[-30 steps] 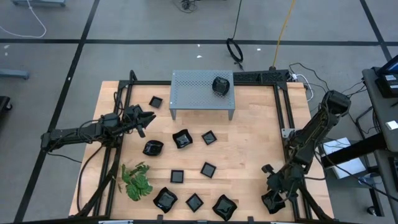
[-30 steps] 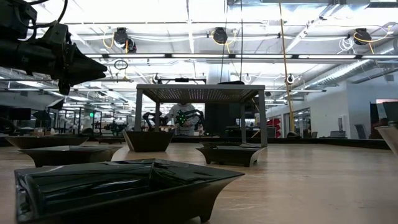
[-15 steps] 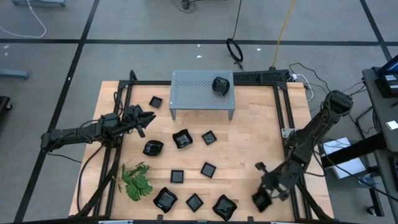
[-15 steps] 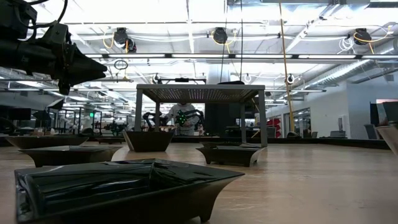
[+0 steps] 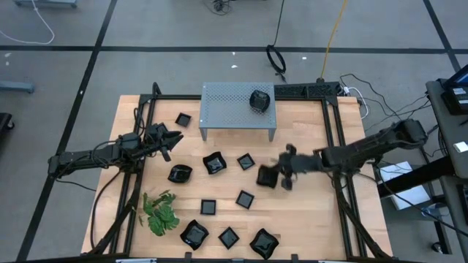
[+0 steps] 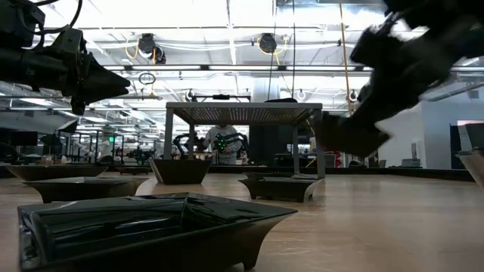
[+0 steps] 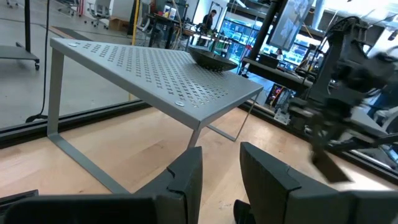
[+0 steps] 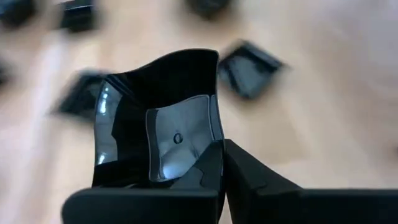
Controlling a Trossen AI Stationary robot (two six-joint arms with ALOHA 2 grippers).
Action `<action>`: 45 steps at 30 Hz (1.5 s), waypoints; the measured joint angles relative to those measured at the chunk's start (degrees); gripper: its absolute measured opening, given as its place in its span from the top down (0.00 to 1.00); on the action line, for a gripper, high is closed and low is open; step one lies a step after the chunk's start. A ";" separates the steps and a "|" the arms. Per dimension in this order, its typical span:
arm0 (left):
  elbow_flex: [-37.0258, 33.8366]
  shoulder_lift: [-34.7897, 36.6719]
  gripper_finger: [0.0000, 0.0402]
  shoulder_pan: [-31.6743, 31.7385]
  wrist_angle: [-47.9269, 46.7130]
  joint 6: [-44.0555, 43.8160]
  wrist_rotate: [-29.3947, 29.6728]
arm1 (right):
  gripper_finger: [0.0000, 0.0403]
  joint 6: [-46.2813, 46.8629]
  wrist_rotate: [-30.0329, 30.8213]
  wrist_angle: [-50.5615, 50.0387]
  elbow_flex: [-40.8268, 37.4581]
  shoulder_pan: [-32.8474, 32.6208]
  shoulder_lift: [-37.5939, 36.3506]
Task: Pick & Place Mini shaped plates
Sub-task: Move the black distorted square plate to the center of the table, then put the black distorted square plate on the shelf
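My right gripper point(image 5: 280, 175) hangs over the middle of the table, right of centre, shut on one black glossy mini shaped plate point(image 5: 267, 177). The low view shows the gripper blurred at upper right point(image 6: 355, 128). Several more mini plates point(image 5: 213, 163) rest on their bases on the wooden table point(image 5: 307, 139). One point(image 5: 259, 100) sits on top of the grey perforated stand point(image 5: 234, 108). My left gripper point(image 7: 221, 180) waits level above the table's left side, open and empty, pointing at the stand. My right gripper pinches the plate's raised edge point(image 8: 211, 134) between its two fingers, one finger point(image 8: 208, 171) on the plate's inner side and one outside. The fingers slant downward from the table's right side. The plate is lifted clear of the table and tipped.
A green leafy sprig point(image 5: 161, 212) lies near the table's front left corner. A black frame rail point(image 5: 338, 139) borders the table's right side. Bare wood point(image 5: 307, 219) shows at the near right.
My right gripper has swung from the table's near right corner toward the far edge and the centre, rising a little and turning as it went. The black plate has travelled with it, clear of the table. My left arm has kept still.
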State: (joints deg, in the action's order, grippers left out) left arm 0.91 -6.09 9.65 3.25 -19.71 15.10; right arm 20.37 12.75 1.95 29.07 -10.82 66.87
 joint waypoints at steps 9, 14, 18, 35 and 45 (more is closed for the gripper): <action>0.02 -0.02 0.72 0.02 0.00 -0.01 0.01 | 1.00 2.05 -12.84 -0.51 -0.01 10.57 3.45; 0.02 0.00 0.72 0.02 0.00 -0.02 0.02 | 0.99 -1.97 -12.74 -0.50 -0.04 12.09 4.84; 0.01 0.00 0.72 0.02 -0.01 -0.02 0.02 | 0.95 -3.71 -12.73 -0.47 -0.25 12.54 5.29; 0.02 -0.01 0.72 0.02 -0.01 3.00 0.02 | 0.71 -9.27 -12.78 6.98 -0.69 12.54 -1.16; -0.09 0.00 0.72 0.00 4.81 0.21 0.43 | 0.71 -9.32 -12.36 7.27 -0.69 13.71 -11.61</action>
State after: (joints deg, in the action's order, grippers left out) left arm 0.82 -6.09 9.65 8.05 -19.49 15.53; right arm 11.05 0.38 9.21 28.38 2.89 55.26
